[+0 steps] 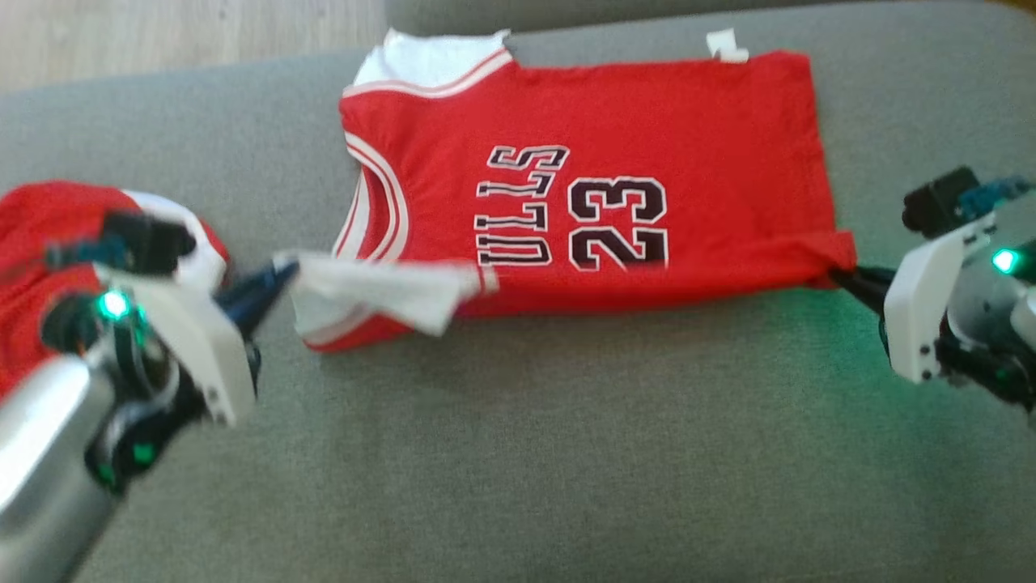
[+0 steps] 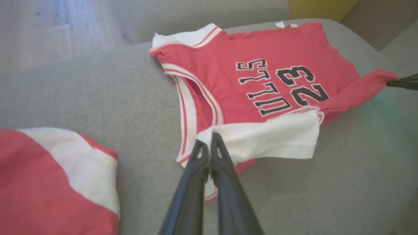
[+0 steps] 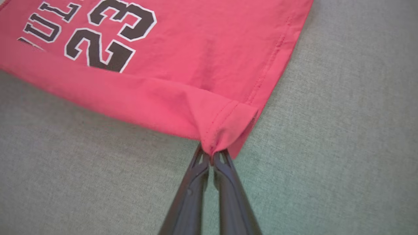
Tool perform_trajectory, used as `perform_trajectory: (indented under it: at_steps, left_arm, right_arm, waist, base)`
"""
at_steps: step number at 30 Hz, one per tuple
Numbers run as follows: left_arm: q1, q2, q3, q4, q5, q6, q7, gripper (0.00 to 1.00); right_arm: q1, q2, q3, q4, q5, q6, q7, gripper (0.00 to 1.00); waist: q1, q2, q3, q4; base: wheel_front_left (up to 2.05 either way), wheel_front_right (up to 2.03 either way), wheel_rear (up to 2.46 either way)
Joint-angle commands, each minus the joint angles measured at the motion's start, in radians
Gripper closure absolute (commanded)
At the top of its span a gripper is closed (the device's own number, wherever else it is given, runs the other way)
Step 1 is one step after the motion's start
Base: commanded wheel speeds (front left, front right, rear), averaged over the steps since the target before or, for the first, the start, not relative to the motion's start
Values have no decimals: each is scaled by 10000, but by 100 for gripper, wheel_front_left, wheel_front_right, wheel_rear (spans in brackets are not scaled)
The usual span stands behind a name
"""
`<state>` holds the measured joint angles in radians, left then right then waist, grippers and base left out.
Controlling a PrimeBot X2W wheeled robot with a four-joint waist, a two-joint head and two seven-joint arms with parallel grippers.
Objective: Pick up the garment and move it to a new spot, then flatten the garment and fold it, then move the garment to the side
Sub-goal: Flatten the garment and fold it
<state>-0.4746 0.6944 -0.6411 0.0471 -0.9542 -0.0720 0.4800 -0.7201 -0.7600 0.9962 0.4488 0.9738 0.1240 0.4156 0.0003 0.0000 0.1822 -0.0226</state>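
Cut-off second red-and-white garment (image 2: pixel 39 182) lies beside the left gripper (image 2: pixel 209 138), which is clamped on the white shoulder panel of the jersey (image 1: pixel 696 121). The red knit jersey spans between both grippers on the grey woven cushion (image 1: pixel 526 453), its lettering partly fold-hidden. At its far end the right gripper (image 3: pixel 212 153) pinches the bunched hem corner.

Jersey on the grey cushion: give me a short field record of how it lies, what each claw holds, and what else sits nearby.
garment: red jersey, number 23 face up, spread on the grey cushion
left claw: shut on its white shoulder corner
right claw: shut on its red hem corner
near edge: folded over between the two claws
nearby: second red and white garment at the robot's left
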Motion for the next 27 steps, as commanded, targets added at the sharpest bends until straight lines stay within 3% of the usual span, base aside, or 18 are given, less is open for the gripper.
perform_trajectory:
  at_steps: [1,15,27]
  left_arm:
    - [-1141,232,579,151,192,-104,130,100]
    - [-3782,-398,-450,2439,1058,-537,591,100]
    - [-5631,-729,-1949,3540,1673,-584,-29,100]
  right_arm:
    - [-273,-81,-196,42,-102,67,52,100]
    - [-1128,600,7,796,-326,67,258,100]
    - [-2150,1112,119,1487,-499,67,-77,100]
  waist:
    - [-3,0,353,2]
    - [-3,0,1002,-319]
    - [-3,0,1614,-490]
  base:
    - [0,0,0]
    - [0,0,0]
    - [0,0,0]
